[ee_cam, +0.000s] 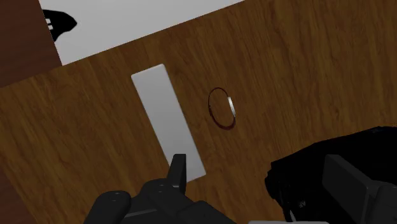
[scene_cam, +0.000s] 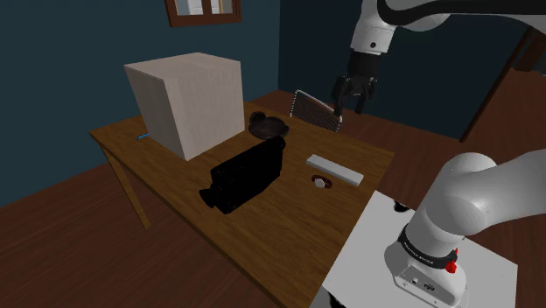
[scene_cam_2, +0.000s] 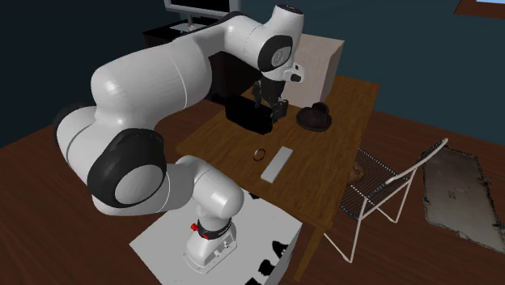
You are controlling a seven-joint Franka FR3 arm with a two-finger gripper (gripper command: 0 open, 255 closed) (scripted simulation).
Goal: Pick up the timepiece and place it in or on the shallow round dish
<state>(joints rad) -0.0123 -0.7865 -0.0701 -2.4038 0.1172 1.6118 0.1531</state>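
Observation:
The timepiece (scene_cam: 321, 182) is a small dark ring with a pale face, lying flat on the wooden table (scene_cam: 289, 219) near the edge by my stand. It lies beside a grey flat bar (scene_cam: 334, 169). From the hand, the timepiece (ee_cam: 222, 108) lies on the wood between the bar (ee_cam: 167, 121) and a black camcorder-like object (ee_cam: 305, 178). The shallow round dish (scene_cam: 267, 125) is dark and sits farther back on the table, past the black object (scene_cam: 245, 173). My gripper (scene_cam: 354, 92) hangs open high above the table, holding nothing. The second exterior view has the gripper (scene_cam_2: 269, 101) above the timepiece (scene_cam_2: 260, 154) and the dish (scene_cam_2: 315, 117) beyond.
A large beige box (scene_cam: 185, 101) stands at the table's far end in the shoulder view's left. A wire chair (scene_cam_2: 388, 190) stands beside the table. My white stand (scene_cam: 394, 254) adjoins the near table edge.

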